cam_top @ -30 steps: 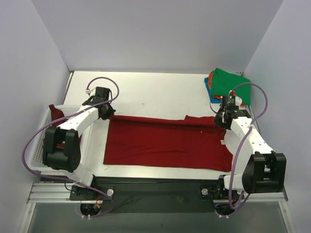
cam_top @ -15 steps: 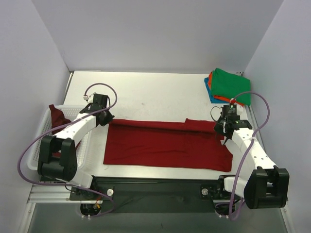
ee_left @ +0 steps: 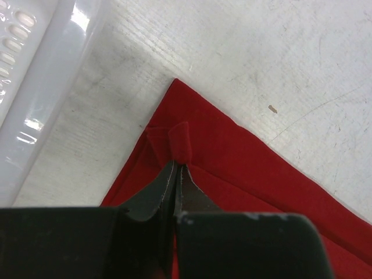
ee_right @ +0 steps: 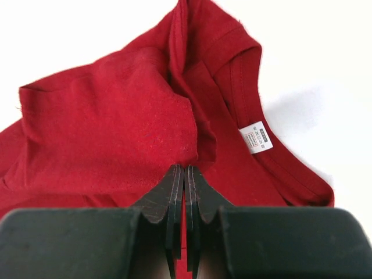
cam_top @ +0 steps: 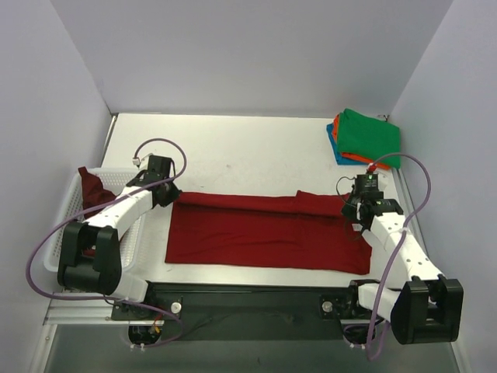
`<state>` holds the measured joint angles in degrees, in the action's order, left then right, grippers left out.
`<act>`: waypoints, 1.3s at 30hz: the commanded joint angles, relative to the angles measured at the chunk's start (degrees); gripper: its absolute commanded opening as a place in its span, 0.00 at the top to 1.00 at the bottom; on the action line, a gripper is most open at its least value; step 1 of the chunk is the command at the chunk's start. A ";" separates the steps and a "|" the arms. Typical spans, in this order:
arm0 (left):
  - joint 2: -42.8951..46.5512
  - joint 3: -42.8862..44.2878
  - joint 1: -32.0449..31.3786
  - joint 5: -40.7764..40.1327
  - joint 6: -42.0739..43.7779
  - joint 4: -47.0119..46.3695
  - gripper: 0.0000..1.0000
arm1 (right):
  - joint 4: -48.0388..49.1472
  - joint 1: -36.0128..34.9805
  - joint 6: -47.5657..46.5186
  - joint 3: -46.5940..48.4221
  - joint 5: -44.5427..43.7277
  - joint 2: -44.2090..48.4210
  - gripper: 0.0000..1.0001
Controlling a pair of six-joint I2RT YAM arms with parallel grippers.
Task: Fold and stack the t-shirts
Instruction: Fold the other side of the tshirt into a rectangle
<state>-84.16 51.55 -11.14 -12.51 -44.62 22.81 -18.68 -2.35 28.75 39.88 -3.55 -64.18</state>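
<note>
The red shirt (cam_top: 264,231) lay flat toward the desk's near edge, its long axis running left to right. The left claw (ee_left: 176,170) pinched its far left corner; the right claw (ee_right: 185,170) was closed on cloth beside the collar, each arm at its nearer end.

The only label in sight is a small white tag (ee_right: 256,138) sewn just inside the neckband of the red t-shirt (ee_right: 110,128), seen in the right wrist view. It carries a few lines of dark print, but they are too small and blurred to make out. No other writing, number or brand mark can be read in any of the views.
</note>
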 commanded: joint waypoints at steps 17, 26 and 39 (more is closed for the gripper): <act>8.92 -9.27 0.59 3.54 0.85 -7.77 0.75 | 0.92 0.06 1.31 -7.71 1.35 7.14 0.73; 13.06 -6.56 0.15 5.74 3.40 -8.04 0.49 | -0.57 -0.29 -0.63 0.37 4.34 4.87 0.51; 2.52 1.53 -6.34 7.24 2.78 -10.32 0.62 | 1.01 -2.48 -3.44 18.47 3.73 -19.39 0.53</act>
<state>-79.99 48.53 -14.57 -6.94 -42.37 16.47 -16.80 -4.51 26.48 55.05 1.30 -81.21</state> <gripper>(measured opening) 0.381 0.477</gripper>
